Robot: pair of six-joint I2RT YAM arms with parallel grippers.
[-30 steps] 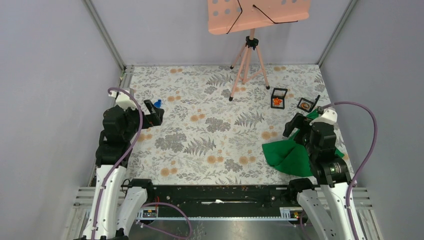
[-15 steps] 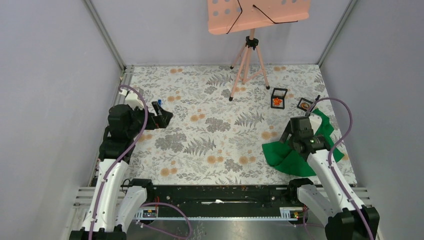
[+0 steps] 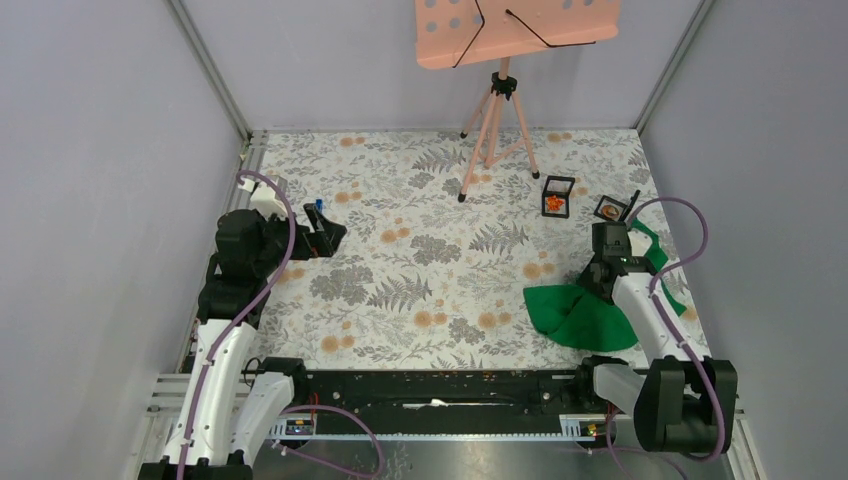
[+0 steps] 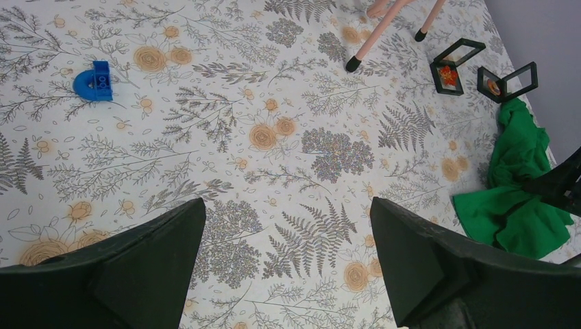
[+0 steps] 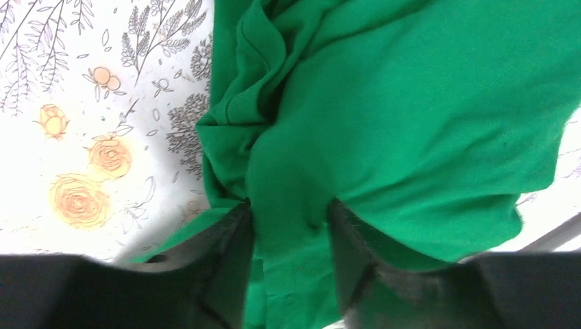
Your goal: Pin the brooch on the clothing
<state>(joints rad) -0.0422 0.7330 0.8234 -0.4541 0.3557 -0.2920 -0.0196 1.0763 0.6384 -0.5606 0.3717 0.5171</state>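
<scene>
Green clothing (image 3: 575, 315) is lying bunched at about 4 o'clock on the floral table (image 3: 420, 270). Compared with half a second ago, we are seeing the right arm sitting lower over it, with its elbow folded down toward the near edge. The left arm is holding where it was.

Going left to right, the left gripper (image 4: 286, 204) is hanging spread wide over the bare table at 9 o'clock, with one blue block (image 4: 94, 81) just beyond it. One pink music stand (image 3: 500, 90) is standing at 12 o'clock. Two black frames (image 3: 557, 196) are sitting near each other at 2 o'clock. The left wrist view is showing them propped at a tilt, with an orange piece in the left one.

The right gripper (image 5: 291, 219) is closing on a raised fold of the green fabric, which is filling the narrow gap between its fingers (image 5: 226, 274). Only the right wrist view is showing this, because from above the wrist is hiding the fingertips.
</scene>
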